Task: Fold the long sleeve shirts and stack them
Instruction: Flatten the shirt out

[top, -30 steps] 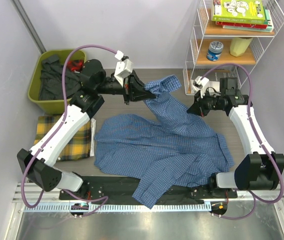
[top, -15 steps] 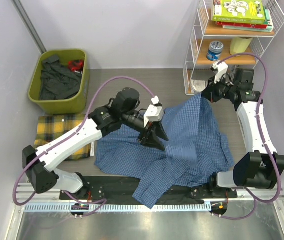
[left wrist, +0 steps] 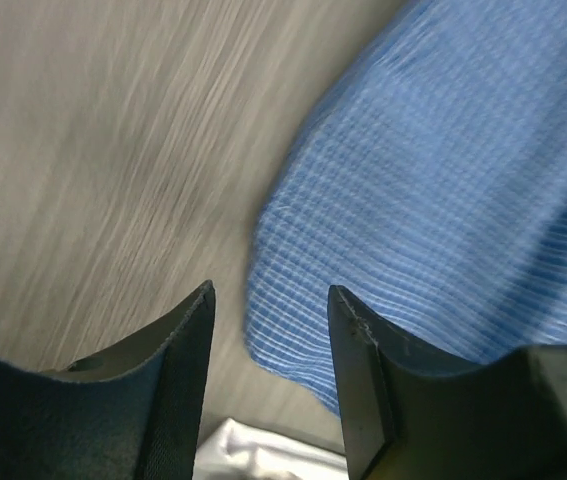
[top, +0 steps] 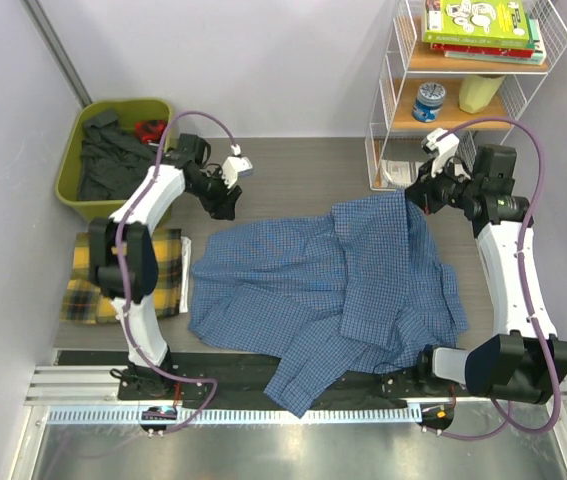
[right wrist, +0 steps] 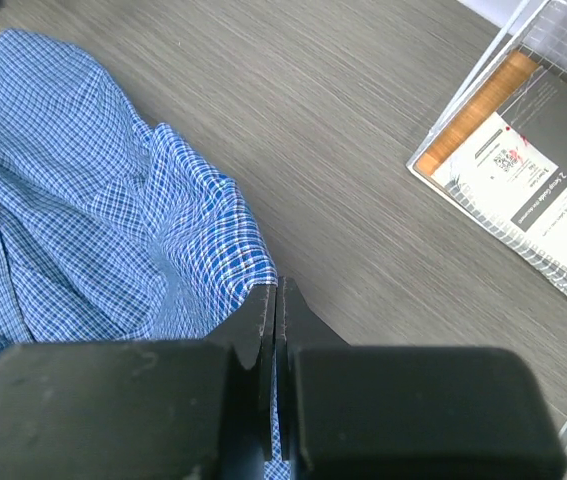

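The yellow shirt [top: 88,282] at centre-left looks folded, though the arm hides part. The blue shirt [top: 333,290] sprawls mid-frame, not yet folded. The right gripper [top: 411,196] pinches its upper-right edge; the left gripper [top: 223,203] gapes empty, upper left.

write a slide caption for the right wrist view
Right gripper pinches an edge of the blue shirt over the table, notebook on a wire shelf nearby.
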